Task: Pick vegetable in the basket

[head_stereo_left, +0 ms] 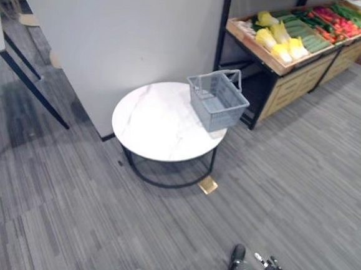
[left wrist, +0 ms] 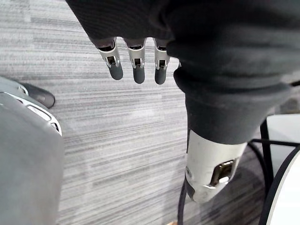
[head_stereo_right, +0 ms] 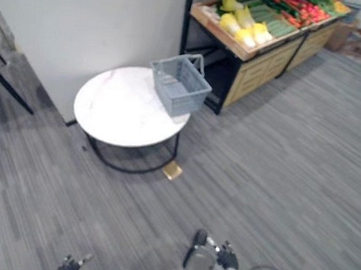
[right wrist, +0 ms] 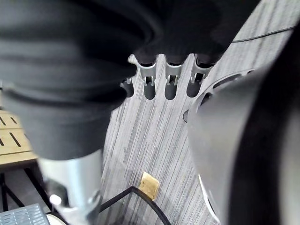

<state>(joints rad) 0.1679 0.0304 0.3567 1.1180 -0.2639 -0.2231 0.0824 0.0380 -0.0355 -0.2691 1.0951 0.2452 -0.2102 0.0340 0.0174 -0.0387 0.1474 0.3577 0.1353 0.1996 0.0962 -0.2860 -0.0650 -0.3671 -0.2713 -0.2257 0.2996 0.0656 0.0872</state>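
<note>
An empty grey plastic basket point(head_stereo_left: 217, 100) with its handle up stands at the right edge of a round white marble table point(head_stereo_left: 150, 123). Behind it to the right, a wooden produce stand point(head_stereo_left: 298, 75) holds yellow-green cabbages point(head_stereo_left: 277, 37), green cucumbers point(head_stereo_left: 308, 36) and red vegetables point(head_stereo_left: 334, 22). My left hand point(left wrist: 136, 65) hangs low over the carpet with straight fingers and holds nothing. My right hand point(right wrist: 171, 84) also hangs over the floor, fingers straight and empty. Both hands are far from the table, near the lower edge of the eye views.
A light grey wall panel point(head_stereo_left: 113, 36) rises behind the table. A small gold floor plate point(head_stereo_left: 208, 185) lies by the table's black ring base. Dark slanted furniture legs point(head_stereo_left: 28, 82) stand at the left. Grey carpet stretches between me and the table.
</note>
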